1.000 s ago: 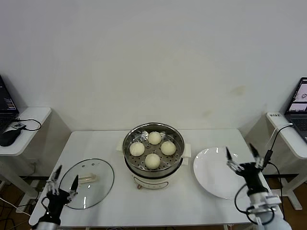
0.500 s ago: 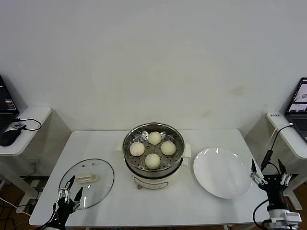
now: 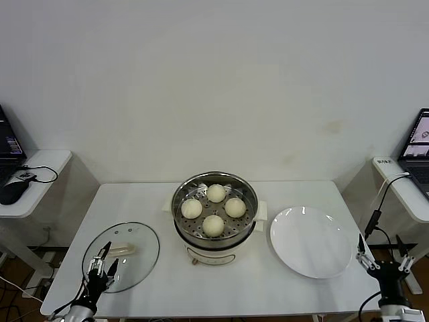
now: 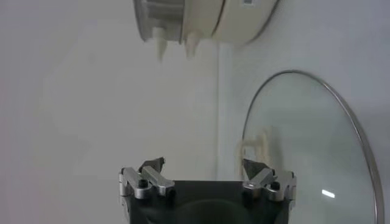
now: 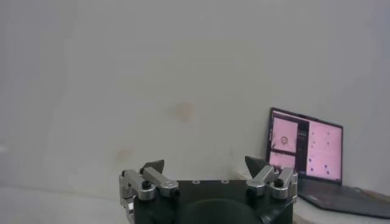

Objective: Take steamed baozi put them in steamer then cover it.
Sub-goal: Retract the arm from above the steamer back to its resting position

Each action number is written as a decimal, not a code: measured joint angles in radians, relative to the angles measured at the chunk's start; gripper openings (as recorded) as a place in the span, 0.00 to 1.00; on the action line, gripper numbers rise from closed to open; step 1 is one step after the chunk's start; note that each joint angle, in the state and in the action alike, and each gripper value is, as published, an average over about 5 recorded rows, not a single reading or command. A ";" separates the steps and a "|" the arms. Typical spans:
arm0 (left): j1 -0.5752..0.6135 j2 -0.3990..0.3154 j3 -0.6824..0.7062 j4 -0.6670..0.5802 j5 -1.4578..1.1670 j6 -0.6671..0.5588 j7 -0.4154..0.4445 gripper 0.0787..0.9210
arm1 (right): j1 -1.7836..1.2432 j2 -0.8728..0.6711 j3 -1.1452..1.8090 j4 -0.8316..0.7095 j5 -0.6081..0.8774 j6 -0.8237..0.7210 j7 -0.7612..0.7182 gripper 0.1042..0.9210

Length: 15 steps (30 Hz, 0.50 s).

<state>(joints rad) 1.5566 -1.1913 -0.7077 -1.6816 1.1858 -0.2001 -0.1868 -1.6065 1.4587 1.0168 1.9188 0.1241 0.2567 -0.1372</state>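
Steel gleams at the table's (image 3: 221, 282) middle in the head view: the steamer (image 3: 214, 209) stands there on its white base, uncovered, with four baozi (image 3: 213, 225) on the perforated tray inside, set in a ring and close to one another. To its left the cover (image 3: 122, 256) lies flat on the table, its cream handle up, its near rim close to the table's front-left edge. To the steamer's right a white plate (image 3: 311, 241) lies bare, reaching close to the table's right edge. Bare tabletop runs between steamer and cover and along the front edge. The left gripper (image 3: 100, 267) hangs low at the front-left corner, over the cover's near rim, fingers spread and grasping nothing. The right gripper (image 3: 384, 253) sits off the table's right front corner, beyond the plate, fingers spread and empty. Side desks flank the table, a laptop (image 3: 417, 146) on the right one.

In the left wrist view, the left gripper (image 4: 206, 173) shows both fingertips apart, nothing between them; the cover (image 4: 304, 152) lies just ahead, the steamer (image 4: 201, 21) farther off.

In the right wrist view, the right gripper (image 5: 207, 172) stands released, facing the bare wall, with the laptop (image 5: 303, 152) to one side.
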 measured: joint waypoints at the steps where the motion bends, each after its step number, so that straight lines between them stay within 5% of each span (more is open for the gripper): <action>1: -0.010 0.002 0.002 0.011 0.001 0.000 0.000 0.88 | -0.001 0.002 0.001 -0.001 -0.002 0.001 0.000 0.88; 15: -0.146 0.020 0.040 0.131 0.015 0.010 0.016 0.88 | -0.004 0.016 0.007 -0.024 -0.025 0.010 -0.001 0.88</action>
<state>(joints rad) 1.4108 -1.1716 -0.6677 -1.5507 1.2009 -0.1896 -0.1705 -1.6102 1.4747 1.0234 1.8947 0.0990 0.2666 -0.1382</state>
